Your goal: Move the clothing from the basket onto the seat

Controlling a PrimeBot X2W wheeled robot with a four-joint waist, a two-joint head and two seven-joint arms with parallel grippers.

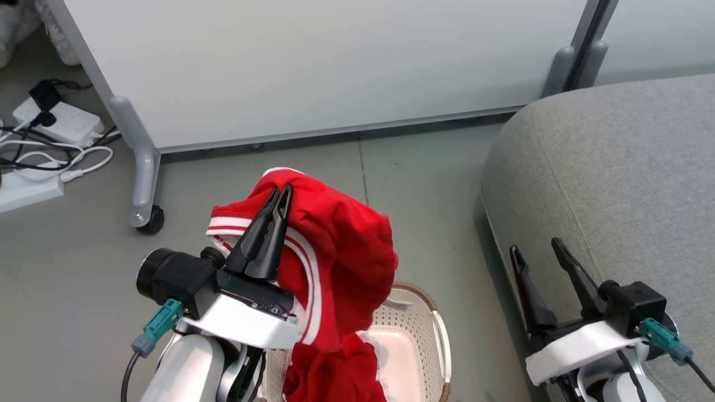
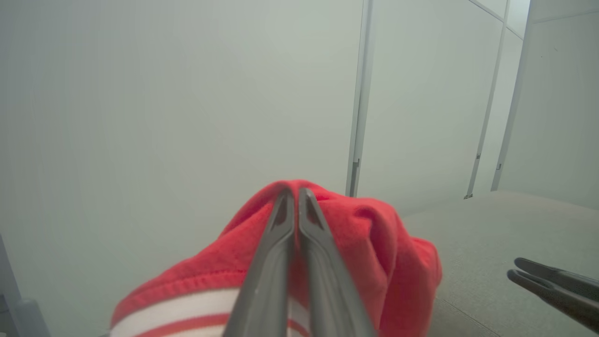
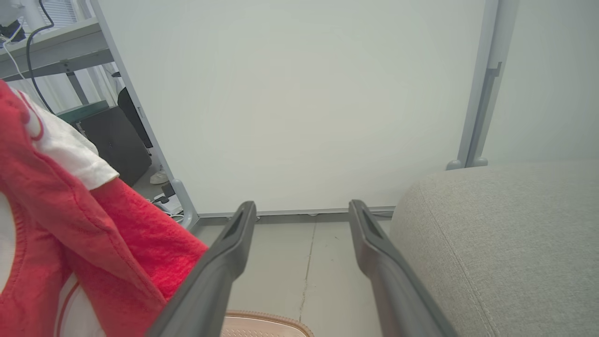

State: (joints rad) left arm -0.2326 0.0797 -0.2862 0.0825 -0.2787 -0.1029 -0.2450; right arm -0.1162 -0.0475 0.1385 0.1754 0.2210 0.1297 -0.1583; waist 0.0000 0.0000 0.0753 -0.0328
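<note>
1. My left pincer (image 1: pixel 281 193) is held up at the lower left, its two dark fingers pressed together on a fold of the red garment (image 1: pixel 341 240), tips pointing up and away.
2. My pale left forearm (image 1: pixel 184 368) rises beneath it.
3. My right pincer (image 1: pixel 535 247) sits low at the right, fingers spread wide, gripping nothing.

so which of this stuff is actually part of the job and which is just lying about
Job: red striped garment, clamped in the shut left fingers; laundry basket; grey sofa cushion; open right fingers.
Lying about: wheeled partition panel; power strips and cables.
</note>
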